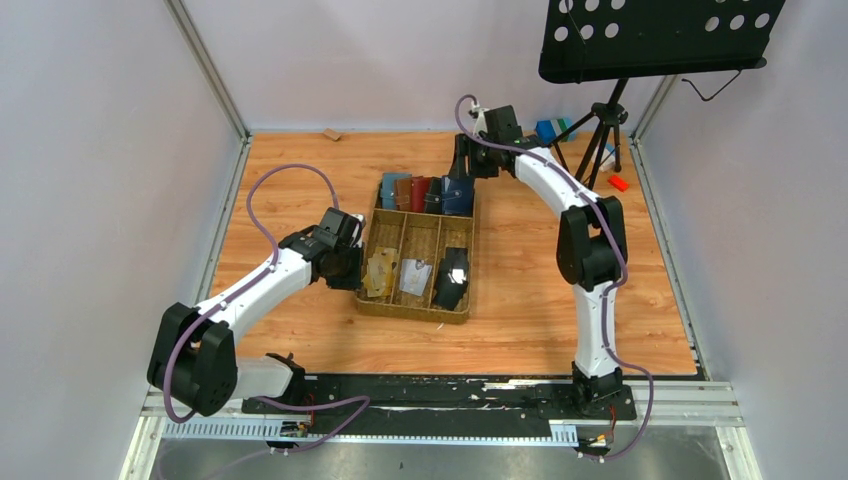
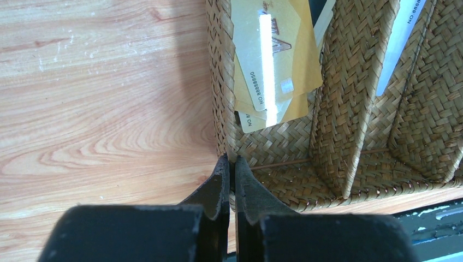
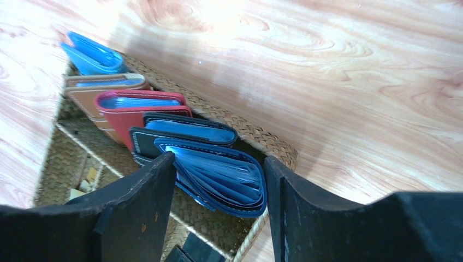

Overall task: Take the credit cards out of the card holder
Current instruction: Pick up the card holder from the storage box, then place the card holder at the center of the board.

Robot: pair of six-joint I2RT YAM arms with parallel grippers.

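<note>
The navy-blue card holder (image 3: 224,180) stands folded at the right end of the woven basket's back row (image 1: 459,195). My right gripper (image 3: 219,159) is open, one finger on each side of the holder, just above it (image 1: 462,178). I cannot make out any cards inside it. Tan-gold credit cards (image 2: 273,60) lie in the front left compartment (image 1: 378,272), and white ones (image 1: 415,275) in the middle one. My left gripper (image 2: 230,159) is shut on the basket's left wall (image 2: 221,109) near its front corner (image 1: 352,268).
Teal (image 3: 90,54), brown (image 3: 104,87), red (image 3: 136,106) and black (image 3: 180,128) holders stand beside the navy one. A black item (image 1: 453,275) lies in the front right compartment. A music stand (image 1: 650,35) on a tripod (image 1: 605,130) is at the back right.
</note>
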